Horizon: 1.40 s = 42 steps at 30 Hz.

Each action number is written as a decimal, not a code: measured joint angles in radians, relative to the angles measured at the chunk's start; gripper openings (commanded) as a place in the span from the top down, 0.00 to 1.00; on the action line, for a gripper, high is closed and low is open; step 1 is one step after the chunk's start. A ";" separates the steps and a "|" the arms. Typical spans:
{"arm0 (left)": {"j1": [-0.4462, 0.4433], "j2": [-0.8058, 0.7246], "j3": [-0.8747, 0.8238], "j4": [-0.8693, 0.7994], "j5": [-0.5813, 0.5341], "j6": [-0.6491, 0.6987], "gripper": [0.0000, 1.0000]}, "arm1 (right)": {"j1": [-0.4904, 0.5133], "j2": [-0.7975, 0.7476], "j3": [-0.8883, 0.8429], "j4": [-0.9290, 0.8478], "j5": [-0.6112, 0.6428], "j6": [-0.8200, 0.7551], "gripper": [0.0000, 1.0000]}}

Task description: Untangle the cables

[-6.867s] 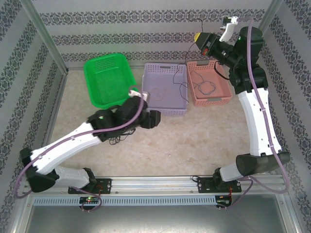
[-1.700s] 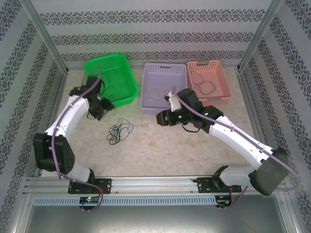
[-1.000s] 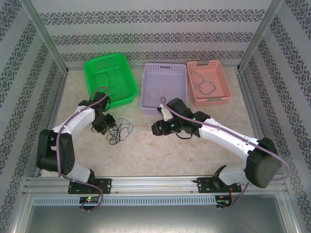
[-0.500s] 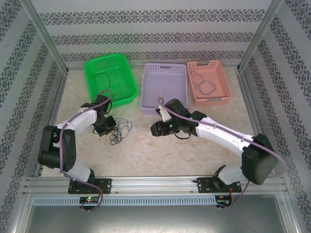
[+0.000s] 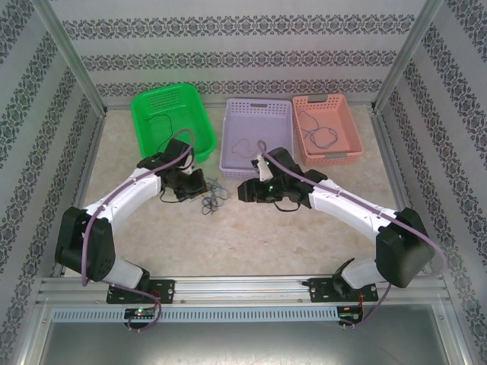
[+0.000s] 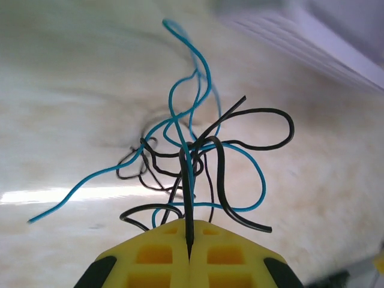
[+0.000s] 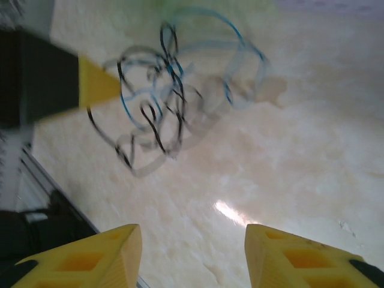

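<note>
We judge the job partly done: a loose cable [image 5: 245, 146] lies in the lavender basket [image 5: 259, 104], and one each in the green basket [image 5: 144, 106] to its left and the pink basket [image 5: 323, 99] to its right. A black and blue-green tangle [image 5: 211, 198] is left on the bench [image 5: 304, 236], just in front of the lavender basket's near-left corner. The left hand [image 5: 199, 186] is clenched on it. The right hand [image 5: 242, 190], just in front of that basket, stands part open and empty. The overhead view alone gives us all three baskets. The left wrist view shows one black strand of the tangle [image 6: 198, 156] pinched in the left hand [image 6: 189, 255]. The right wrist view shows the right hand [image 7: 192, 240] facing the tangle [image 7: 162, 108]
</note>
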 measured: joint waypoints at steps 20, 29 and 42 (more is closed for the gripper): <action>-0.216 0.064 0.077 0.142 0.043 -0.021 1.00 | -0.074 0.023 -0.166 0.193 -0.104 0.397 0.56; -0.244 0.069 0.079 0.167 0.034 -0.037 1.00 | -0.074 0.046 -0.190 0.286 -0.108 0.487 0.59; -0.250 0.065 0.143 0.170 0.013 -0.043 1.00 | -0.095 0.103 -0.217 0.362 -0.104 0.530 1.00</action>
